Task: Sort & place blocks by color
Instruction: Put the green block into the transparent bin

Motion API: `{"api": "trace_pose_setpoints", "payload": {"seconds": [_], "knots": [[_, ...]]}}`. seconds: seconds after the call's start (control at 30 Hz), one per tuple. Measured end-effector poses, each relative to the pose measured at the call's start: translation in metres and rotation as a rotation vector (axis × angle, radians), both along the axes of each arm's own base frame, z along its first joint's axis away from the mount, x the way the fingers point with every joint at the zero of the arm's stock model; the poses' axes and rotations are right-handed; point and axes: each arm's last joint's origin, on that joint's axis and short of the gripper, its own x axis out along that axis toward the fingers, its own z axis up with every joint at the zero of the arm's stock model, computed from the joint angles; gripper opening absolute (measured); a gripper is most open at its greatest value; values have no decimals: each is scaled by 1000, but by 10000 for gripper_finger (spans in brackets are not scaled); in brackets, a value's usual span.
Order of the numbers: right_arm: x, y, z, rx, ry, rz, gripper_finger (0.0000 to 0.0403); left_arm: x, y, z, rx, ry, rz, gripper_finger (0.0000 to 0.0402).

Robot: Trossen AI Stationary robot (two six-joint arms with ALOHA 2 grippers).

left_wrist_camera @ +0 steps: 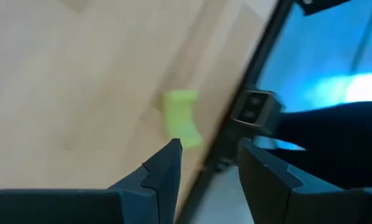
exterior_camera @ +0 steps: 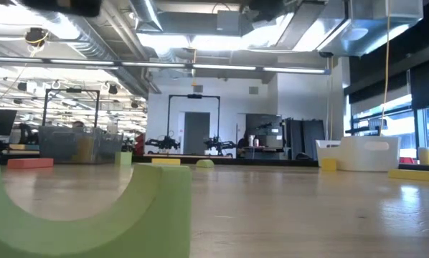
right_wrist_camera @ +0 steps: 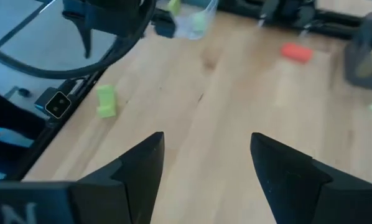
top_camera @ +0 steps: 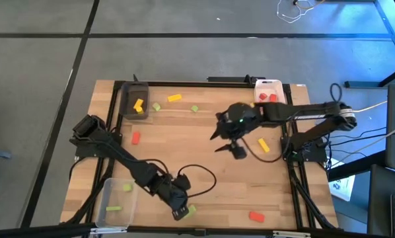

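Fingers of your left hand (top_camera: 181, 210) stand apart beside the green block (top_camera: 191, 209) at the counter's (top_camera: 204, 178) near edge, apparently to grip it, while your right hand (top_camera: 218, 140) moves, open, over mid-counter.

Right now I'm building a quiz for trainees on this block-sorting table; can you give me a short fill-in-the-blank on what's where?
1. The white tray at the table's far edge holds blocks coloured ____.
2. The dark grey tray holds a ____ block.
3. The left hand hovers beside a light ____ block near the table's front edge.
4. The right hand, holding nothing, has its fingers ____.

Missing words: red; yellow; green; open
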Motion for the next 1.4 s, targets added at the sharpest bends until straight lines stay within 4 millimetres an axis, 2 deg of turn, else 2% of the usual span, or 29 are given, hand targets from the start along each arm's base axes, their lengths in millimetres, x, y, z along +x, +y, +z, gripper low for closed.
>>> {"api": "trace_pose_setpoints", "payload": {"seconds": [0.17, 0.4, 0.6, 0.87, 1.4], "knots": [[-21, -15, 19, -40, -43, -86, 239, 10, -13, -1, -97, -17, 9, 145], [-39, -29, 35, -46, -100, -147, 239, 32, -34, -43, -83, 89, -69, 145], [-40, -32, 35, -45, -103, -158, 239, 41, -41, -62, 5, 78, -101, 145], [-39, -31, 35, -44, -98, -155, 239, 44, -37, -59, 125, 78, -25, 145], [-39, -31, 34, -45, -96, -154, 239, 41, -43, -62, 113, 87, 15, 145]]}}
